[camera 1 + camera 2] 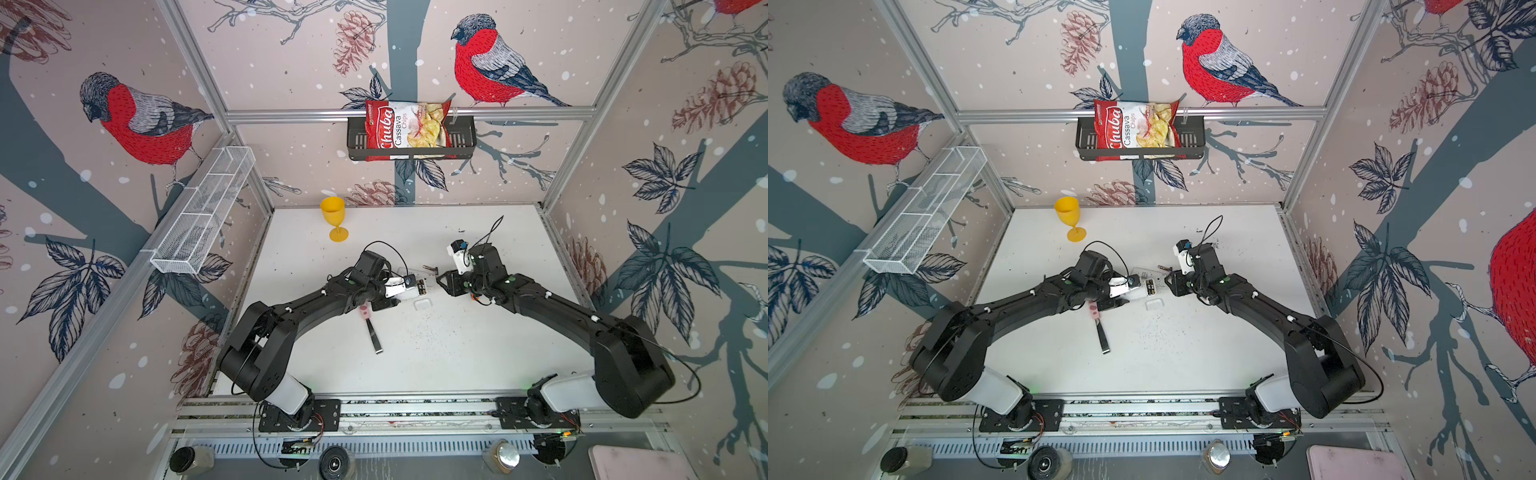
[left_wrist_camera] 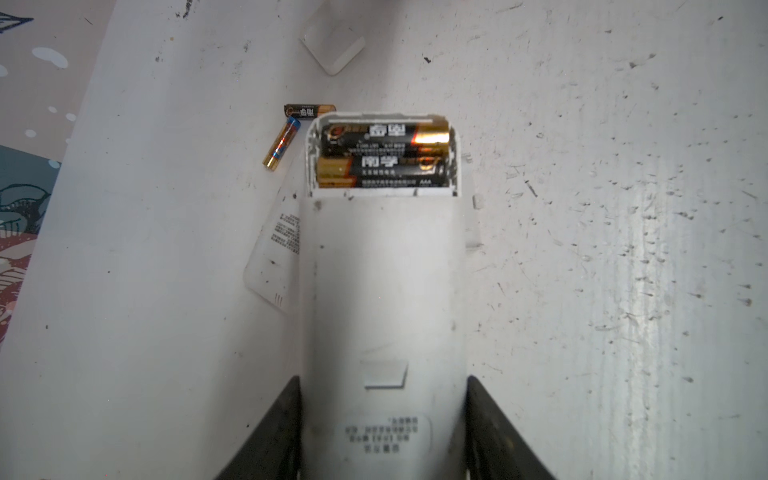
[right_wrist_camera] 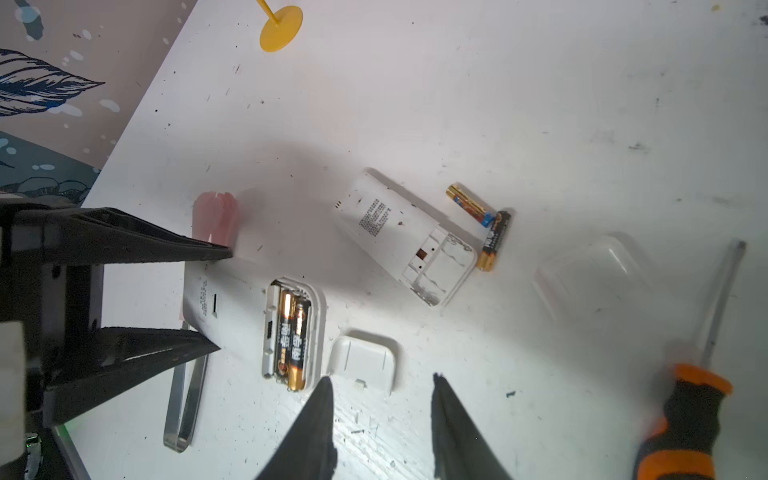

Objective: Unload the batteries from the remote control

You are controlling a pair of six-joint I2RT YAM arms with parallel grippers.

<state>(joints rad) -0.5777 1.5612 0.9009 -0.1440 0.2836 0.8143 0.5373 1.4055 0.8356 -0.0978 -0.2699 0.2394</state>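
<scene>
My left gripper [image 2: 383, 378] is shut on a white remote control [image 2: 382, 291], back side up. Its battery bay stands uncovered, with two black-and-gold batteries [image 2: 386, 137] side by side inside. In both top views the left gripper [image 1: 401, 293] holds it mid-table. My right gripper [image 3: 381, 377] is open and empty, just off the remote's battery end, over the loose white battery cover [image 3: 363, 361]. A second white remote [image 3: 399, 232] lies beyond with an empty bay. Two loose batteries [image 3: 469, 203] [image 3: 494, 239] rest beside it.
An orange-and-black screwdriver [image 3: 685, 415] and a clear plastic lid [image 3: 594, 274] lie near my right gripper. A metal tool with a pink handle sits partly under the left gripper. A yellow goblet [image 1: 334, 216] stands at the back left.
</scene>
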